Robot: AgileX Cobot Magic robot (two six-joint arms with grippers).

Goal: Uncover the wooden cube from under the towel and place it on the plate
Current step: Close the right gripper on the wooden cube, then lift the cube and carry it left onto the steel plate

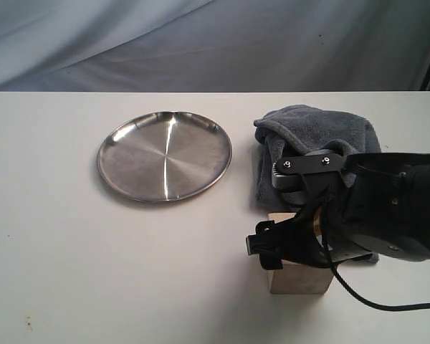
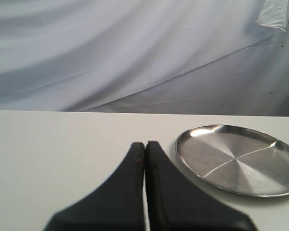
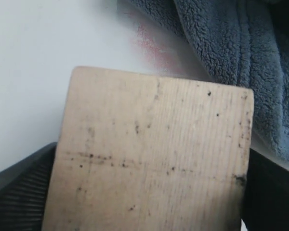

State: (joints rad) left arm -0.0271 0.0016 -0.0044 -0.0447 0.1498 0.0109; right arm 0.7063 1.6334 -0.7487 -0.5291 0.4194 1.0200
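The wooden cube [image 1: 298, 279] stands uncovered on the white table, just in front of the blue-grey towel [image 1: 317, 135], which lies bunched at the back right. My right gripper [image 1: 295, 249] comes down over the cube. In the right wrist view the cube [image 3: 154, 134] fills the space between the two black fingers [image 3: 19, 197], which press on its opposite sides. The silver plate [image 1: 129, 136] lies bare to the left of the towel. Near the plate [image 2: 202, 139] in the left wrist view, my left gripper [image 2: 145, 144] is shut on nothing.
The bulky black right arm [image 1: 394, 208] hides the towel's front part and the table at the right. Bare white tabletop [image 1: 93, 272] stretches in front of the plate. A grey cloth backdrop [image 1: 201, 43] hangs behind the table's far edge.
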